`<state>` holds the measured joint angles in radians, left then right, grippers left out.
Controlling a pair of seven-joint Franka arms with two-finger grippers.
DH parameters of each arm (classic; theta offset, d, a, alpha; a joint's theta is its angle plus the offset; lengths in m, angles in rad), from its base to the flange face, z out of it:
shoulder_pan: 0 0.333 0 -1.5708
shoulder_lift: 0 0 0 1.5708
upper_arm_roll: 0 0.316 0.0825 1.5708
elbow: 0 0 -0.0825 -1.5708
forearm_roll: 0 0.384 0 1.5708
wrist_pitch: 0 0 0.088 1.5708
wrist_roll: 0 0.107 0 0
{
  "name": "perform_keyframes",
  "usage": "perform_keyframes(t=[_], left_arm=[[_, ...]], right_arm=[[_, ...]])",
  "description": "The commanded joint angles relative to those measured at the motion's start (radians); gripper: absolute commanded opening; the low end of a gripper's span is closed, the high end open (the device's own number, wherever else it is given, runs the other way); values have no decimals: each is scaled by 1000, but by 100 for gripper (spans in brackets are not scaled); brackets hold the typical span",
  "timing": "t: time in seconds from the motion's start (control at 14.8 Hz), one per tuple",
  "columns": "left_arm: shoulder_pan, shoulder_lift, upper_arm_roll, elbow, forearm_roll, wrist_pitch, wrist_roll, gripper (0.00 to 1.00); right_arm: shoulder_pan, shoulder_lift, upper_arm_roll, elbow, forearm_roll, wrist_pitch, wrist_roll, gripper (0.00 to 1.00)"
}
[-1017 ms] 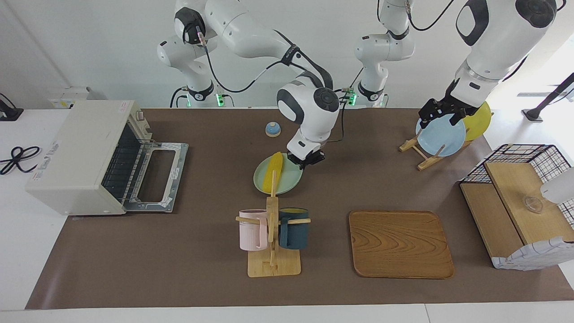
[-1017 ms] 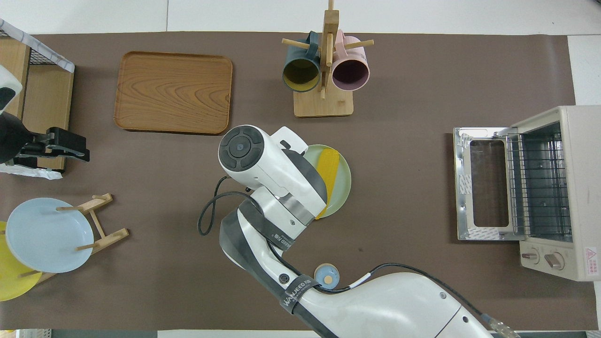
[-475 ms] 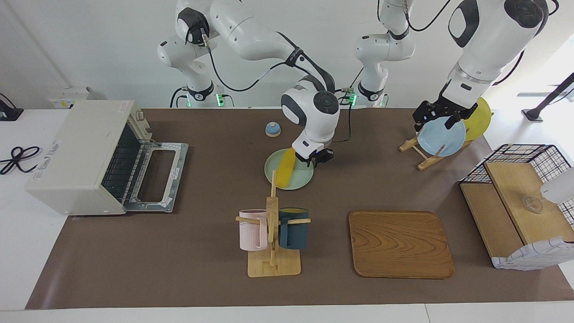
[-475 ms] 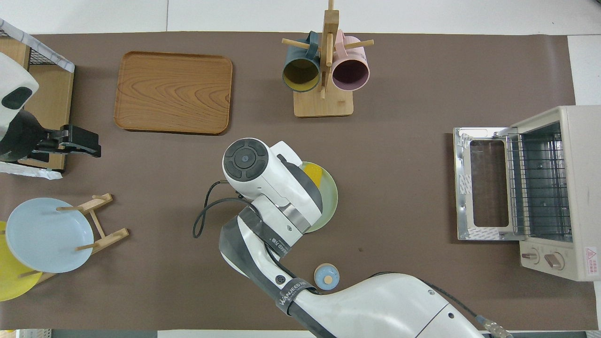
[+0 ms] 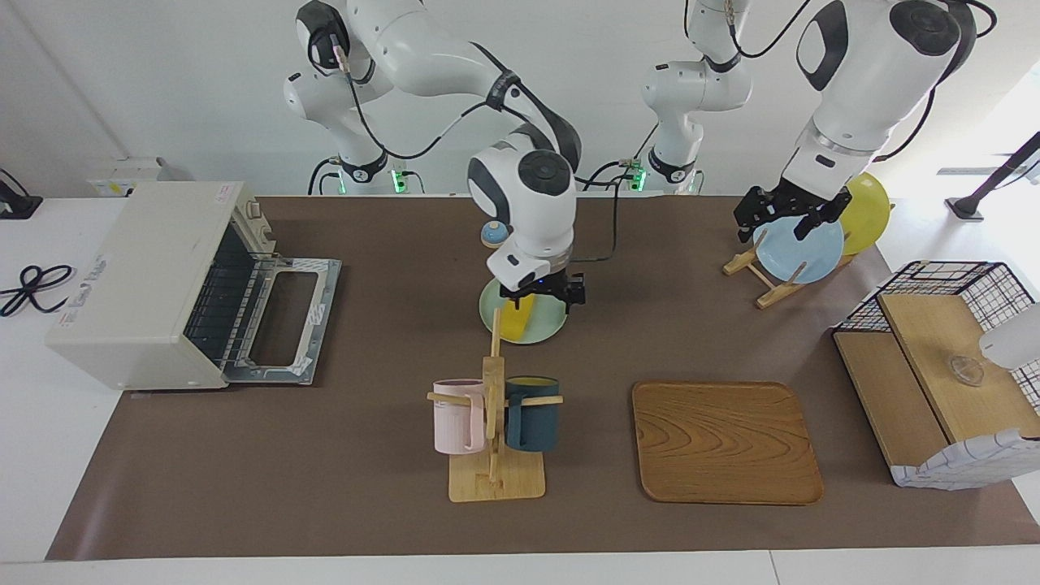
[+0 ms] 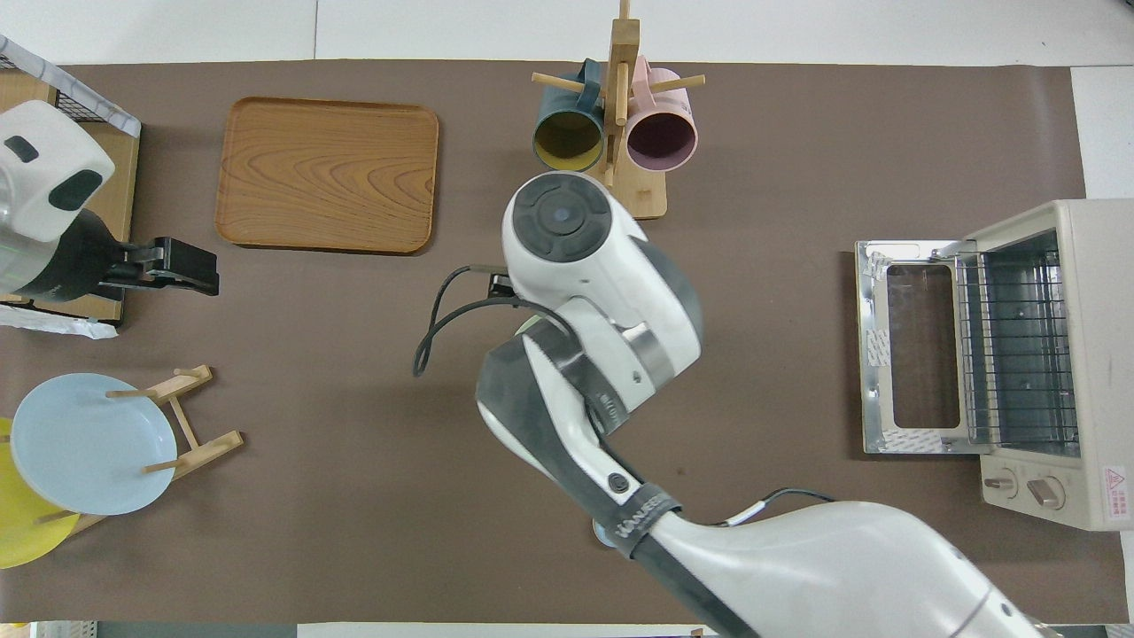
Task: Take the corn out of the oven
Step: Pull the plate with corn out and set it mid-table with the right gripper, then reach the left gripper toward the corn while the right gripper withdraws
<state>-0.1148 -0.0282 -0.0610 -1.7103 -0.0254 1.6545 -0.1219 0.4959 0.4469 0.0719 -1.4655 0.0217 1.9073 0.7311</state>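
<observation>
The yellow corn [image 5: 517, 317] lies on a pale green plate [image 5: 546, 327] in the middle of the table, well away from the oven. The cream oven [image 5: 138, 276] stands at the right arm's end with its door [image 5: 280, 321] dropped open and its wire rack bare; it also shows in the overhead view [image 6: 1063, 354]. My right gripper [image 5: 539, 294] hangs just over the corn and plate. In the overhead view the right arm [image 6: 602, 292] hides both. My left gripper [image 5: 780, 218] hovers near the blue plate [image 5: 800, 248] on the dish rack.
A mug rack [image 5: 493, 422] with a pink and a dark blue mug stands farther from the robots than the plate. A wooden tray [image 5: 725, 443], a yellow plate [image 5: 868, 215], a wire-and-wood shelf [image 5: 942, 357] and a small blue knob [image 5: 491, 236] are also on the table.
The green plate with the corn slid a little toward the left arm's end. My right wrist then turned and came over the plate. My left gripper drifted slightly toward the table's middle.
</observation>
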Motion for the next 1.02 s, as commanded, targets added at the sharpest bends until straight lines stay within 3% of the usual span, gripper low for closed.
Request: perform_keyframes(t=[0.0,0.34,0.54,0.75,0.95], left_arm=[[-66,-22,9,-74,-20,71,8,100],[-199,-1,10,-143,-112,198,-19,100],[-308,65,10,-155,-137,293,-96,100],[-396,140,10,-147,-137,387,-157,100],[-465,208,10,-132,-143,461,-174,100]], right_arm=[[-143,-114,14,-30,24,-127,-122,100],[-307,-237,12,-27,18,-312,-257,100],[-394,-293,-3,-13,12,-408,-450,100],[-405,-355,-78,-16,0,-496,-510,100],[-410,-409,-98,-53,-3,-527,-578,100]])
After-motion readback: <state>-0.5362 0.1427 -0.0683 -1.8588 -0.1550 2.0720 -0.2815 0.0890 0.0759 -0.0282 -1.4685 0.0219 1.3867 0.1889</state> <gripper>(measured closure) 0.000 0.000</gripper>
